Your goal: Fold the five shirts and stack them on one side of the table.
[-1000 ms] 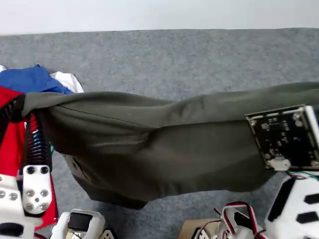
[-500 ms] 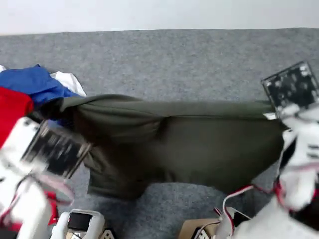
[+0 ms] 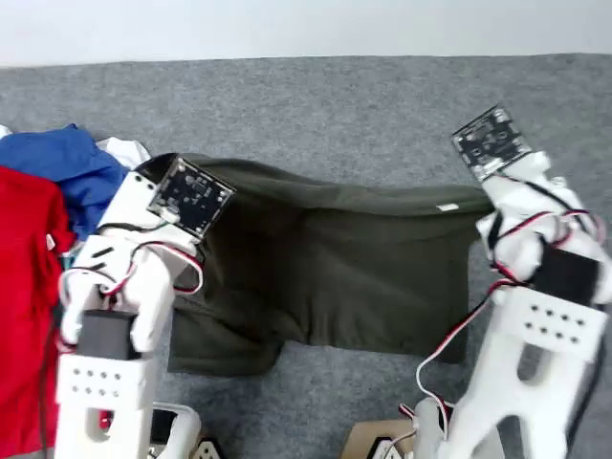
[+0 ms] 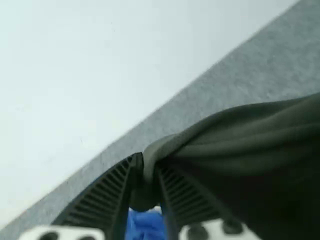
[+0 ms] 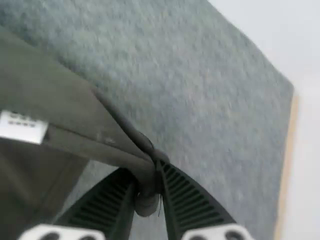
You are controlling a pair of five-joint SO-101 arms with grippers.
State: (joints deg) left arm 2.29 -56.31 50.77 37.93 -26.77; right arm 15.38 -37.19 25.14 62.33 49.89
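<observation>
On the grey table (image 3: 335, 115), a green shirt (image 3: 344, 277) lies spread between the two arms. The left gripper (image 4: 144, 167) is clamped on one upper corner, near the blue shirt (image 3: 62, 158) and red shirt (image 3: 24, 287). The right gripper (image 5: 147, 172) is clamped on the opposite corner.

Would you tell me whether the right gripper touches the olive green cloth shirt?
Touching: the right wrist view shows the right gripper pinching a fold of the olive green shirt.
</observation>
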